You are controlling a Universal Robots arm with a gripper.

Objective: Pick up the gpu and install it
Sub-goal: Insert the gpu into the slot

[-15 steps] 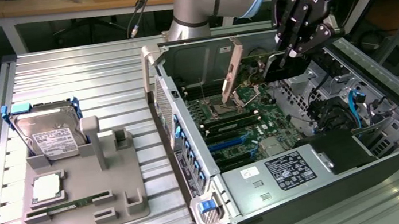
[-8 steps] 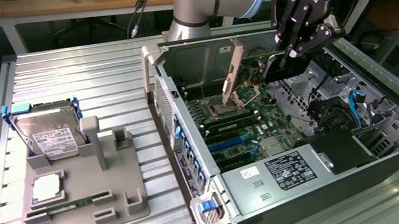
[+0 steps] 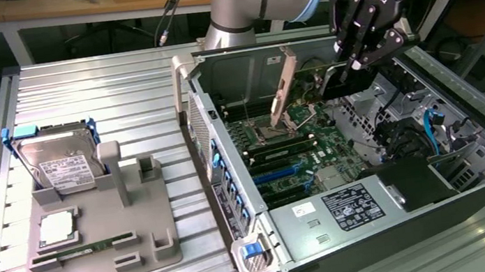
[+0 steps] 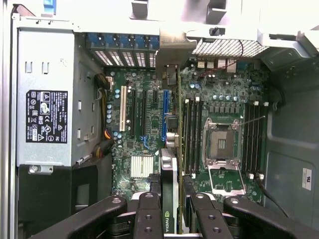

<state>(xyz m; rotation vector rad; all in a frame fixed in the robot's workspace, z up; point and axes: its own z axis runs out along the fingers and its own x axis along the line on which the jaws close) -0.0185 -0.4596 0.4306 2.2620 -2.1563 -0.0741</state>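
My gripper (image 3: 349,71) is shut on the gpu (image 3: 285,88), a thin dark green card with a silvery-beige bracket. It holds the card on edge inside the open computer case (image 3: 472,169), over the motherboard (image 3: 306,152). In the wrist view the gpu (image 4: 169,174) runs edge-on from between the black fingers (image 4: 148,216) toward the case's rear wall. Its bracket (image 4: 172,49) sits by the slot openings there. The card lies along the blue expansion slot (image 4: 163,114). I cannot tell whether it touches the slot.
On the exterior view's left, a grey fixture (image 3: 144,240) on the metal table holds a hard drive (image 3: 60,163), a processor (image 3: 56,229) and a memory stick (image 3: 88,249). In the case are the power supply (image 3: 350,207), the processor socket (image 4: 219,144) and cables (image 3: 407,139).
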